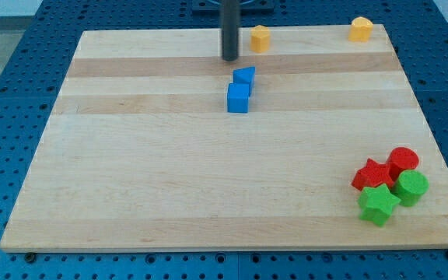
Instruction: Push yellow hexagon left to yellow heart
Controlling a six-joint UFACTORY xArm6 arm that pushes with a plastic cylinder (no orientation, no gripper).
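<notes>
Two yellow blocks sit near the board's top edge. The yellow heart (361,29) is at the view's top right corner. The yellow hexagon (260,37) is nearer the top middle, well to the left of the heart. My tip (229,59) rests on the board just left of and slightly below the hexagon, with a small gap between them. It is far to the left of the heart and touches no block.
Two blue blocks (244,77) (238,99) sit close together just below my tip. At the view's bottom right is a cluster: a red star (372,174), a red cylinder (403,161), a green cylinder (411,187) and a green star (378,204). The wooden board (146,171) lies on a blue pegboard.
</notes>
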